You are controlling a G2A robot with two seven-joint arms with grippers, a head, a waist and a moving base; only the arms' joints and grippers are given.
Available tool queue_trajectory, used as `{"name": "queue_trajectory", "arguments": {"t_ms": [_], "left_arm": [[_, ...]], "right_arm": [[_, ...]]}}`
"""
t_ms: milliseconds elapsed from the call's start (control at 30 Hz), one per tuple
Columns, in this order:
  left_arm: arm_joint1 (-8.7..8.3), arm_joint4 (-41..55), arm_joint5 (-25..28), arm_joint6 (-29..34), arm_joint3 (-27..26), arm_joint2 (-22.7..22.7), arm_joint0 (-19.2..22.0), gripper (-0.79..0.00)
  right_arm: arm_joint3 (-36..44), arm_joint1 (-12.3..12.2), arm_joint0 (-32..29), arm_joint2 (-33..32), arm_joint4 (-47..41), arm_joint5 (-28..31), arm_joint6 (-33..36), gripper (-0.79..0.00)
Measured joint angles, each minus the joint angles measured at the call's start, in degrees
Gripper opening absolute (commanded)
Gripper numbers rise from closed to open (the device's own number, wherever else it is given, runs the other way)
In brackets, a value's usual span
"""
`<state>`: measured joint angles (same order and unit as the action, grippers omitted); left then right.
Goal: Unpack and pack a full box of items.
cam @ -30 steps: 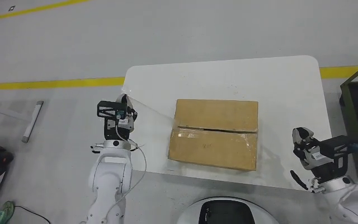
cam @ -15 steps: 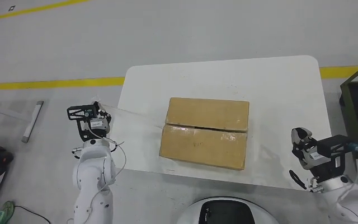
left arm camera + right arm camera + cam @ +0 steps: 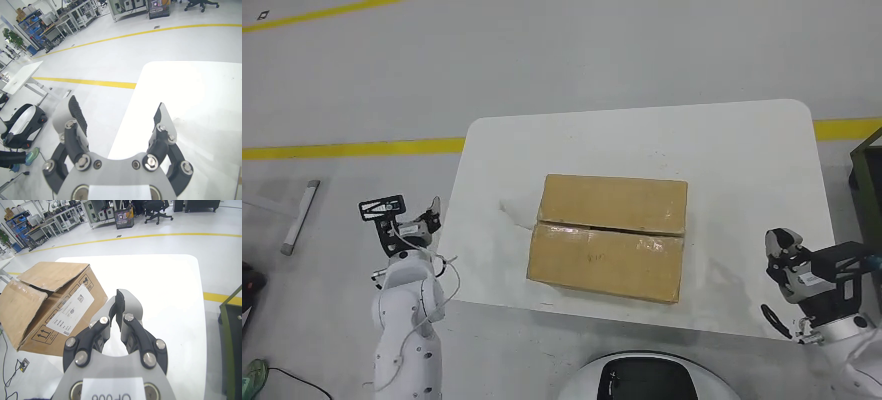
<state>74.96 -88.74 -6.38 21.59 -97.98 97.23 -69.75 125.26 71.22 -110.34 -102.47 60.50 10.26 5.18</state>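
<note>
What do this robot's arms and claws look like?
The left arm and right arm are rounded white shells; a thin white cable loops by the left one. The left gripper and right gripper each have a silver plate, black bolted links and two silver fingers with ribbed black pads.

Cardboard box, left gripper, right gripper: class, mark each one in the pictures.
cardboard box (image 3: 607, 262), top view, on a top flap.
left gripper (image 3: 117, 102), left wrist view, midway between its open fingertips.
right gripper (image 3: 118, 298), right wrist view, between its shut fingertips.
</note>
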Motion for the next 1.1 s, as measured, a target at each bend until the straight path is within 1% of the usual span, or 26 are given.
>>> {"name": "queue_trajectory", "arguments": {"t_ms": [167, 267, 367, 467, 533, 600, 667, 700, 767, 833, 933, 1000, 1100], "left_arm": [[-0.16, 1.41, 0.23, -0.05, -1.96, 1.76, -1.11, 0.000], [-0.13, 3.00, 2.31, 0.72, -6.05, 0.91, -2.82, 0.000], [-0.14, 2.87, 6.55, 2.16, -11.93, -1.64, -5.67, 0.000], [-0.07, 3.43, 10.75, 4.21, -17.84, -5.71, -8.52, 0.000], [-0.05, 2.79, 14.51, 5.61, -21.46, -9.73, -10.00, 0.000], [0.00, 1.57, 17.49, 6.74, -24.26, -13.98, -10.80, 0.000], [0.12, 1.41, 19.25, 7.30, -25.99, -17.84, -10.87, 0.000], [0.20, 1.08, 20.66, 7.69, -26.76, -20.47, -10.59, 0.000], [0.28, -0.42, 22.79, 8.34, -27.09, -24.25, -9.71, 0.000], [0.41, -3.34, 24.70, 8.69, -26.16, -28.29, -8.13, 0.000], [0.79, -8.38, 24.90, 8.82, -23.50, -33.29, -5.03, 0.000], [1.25, -8.62, 24.23, 8.76, -21.41, -36.31, -3.02, 0.000], [1.72, -11.19, 24.22, 10.03, -18.29, -39.33, 0.12, 0.000]], "right_arm": [[-0.16, 0.05, -0.11, 0.33, 0.28, -0.03, 0.00, -0.785], [-0.17, 0.07, -0.22, 0.22, 0.38, -0.17, -0.02, -0.785], [-0.31, 0.10, -0.40, -0.17, 0.23, -0.38, -0.13, -0.785], [-0.65, 0.13, -0.59, -0.31, 0.00, -0.39, -0.31, -0.785], [-0.83, 0.16, -0.76, -0.23, -0.01, -0.34, -0.51, -0.785], [-0.94, 0.20, -0.96, -0.07, 0.07, -0.38, -0.75, -0.785], [-0.95, 0.24, -1.15, 0.07, 0.19, -0.48, -0.99, -0.785], [-0.95, 0.26, -1.29, 0.15, 0.25, -0.52, -1.10, -0.785], [-0.96, 0.30, -1.53, 0.20, 0.30, -0.60, -1.30, -0.785], [-1.00, 0.34, -1.83, 0.21, 0.27, -0.66, -1.56, -0.785], [-1.01, 0.39, -2.39, 0.01, 0.13, -0.68, -2.07, -0.785], [-1.04, 0.44, -2.90, -0.36, -0.08, -0.83, -2.48, -0.785], [-1.12, 0.51, -3.58, -0.90, -0.44, -1.02, -3.04, -0.785]]}}
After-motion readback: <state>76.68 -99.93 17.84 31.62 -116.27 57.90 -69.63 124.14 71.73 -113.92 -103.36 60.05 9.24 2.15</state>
